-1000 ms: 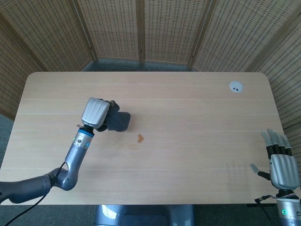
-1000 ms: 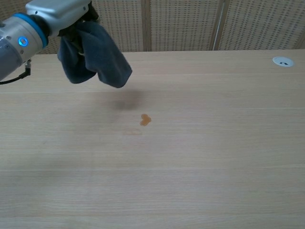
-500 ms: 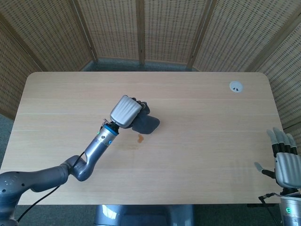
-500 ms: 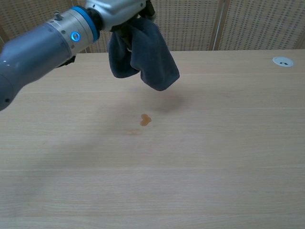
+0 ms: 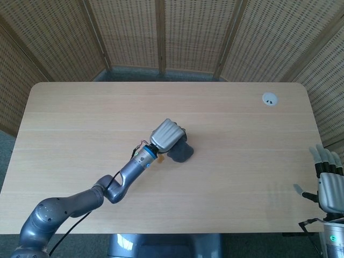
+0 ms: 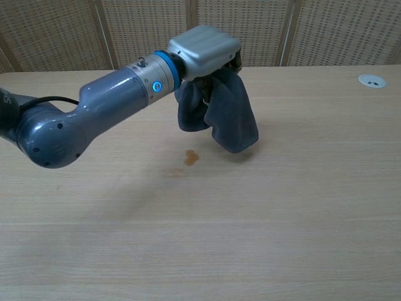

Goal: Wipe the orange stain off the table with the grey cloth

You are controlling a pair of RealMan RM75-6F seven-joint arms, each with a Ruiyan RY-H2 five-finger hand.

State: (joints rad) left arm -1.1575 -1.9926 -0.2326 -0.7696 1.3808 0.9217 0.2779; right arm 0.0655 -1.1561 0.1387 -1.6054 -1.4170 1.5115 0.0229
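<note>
My left hand (image 6: 203, 47) grips the grey cloth (image 6: 229, 119), which hangs down from it in a bunch. Its lower end is close over the table, just right of and behind the orange stain (image 6: 191, 157). Whether the cloth touches the wood I cannot tell. In the head view the left hand (image 5: 167, 134) and cloth (image 5: 181, 152) are at mid-table, and the stain shows beside the wrist. My right hand (image 5: 329, 185) is at the table's near right corner, fingers spread and holding nothing.
The light wooden table (image 5: 242, 156) has a white cable grommet (image 5: 270, 99) at its far right, also seen in the chest view (image 6: 371, 80). Wicker screens stand behind the table. My left forearm (image 6: 94, 116) stretches over the table's left half.
My left hand has carried the cloth rightward and downward, from left of the stain to just right of it. The right hand has drifted slightly towards the table's edge.
</note>
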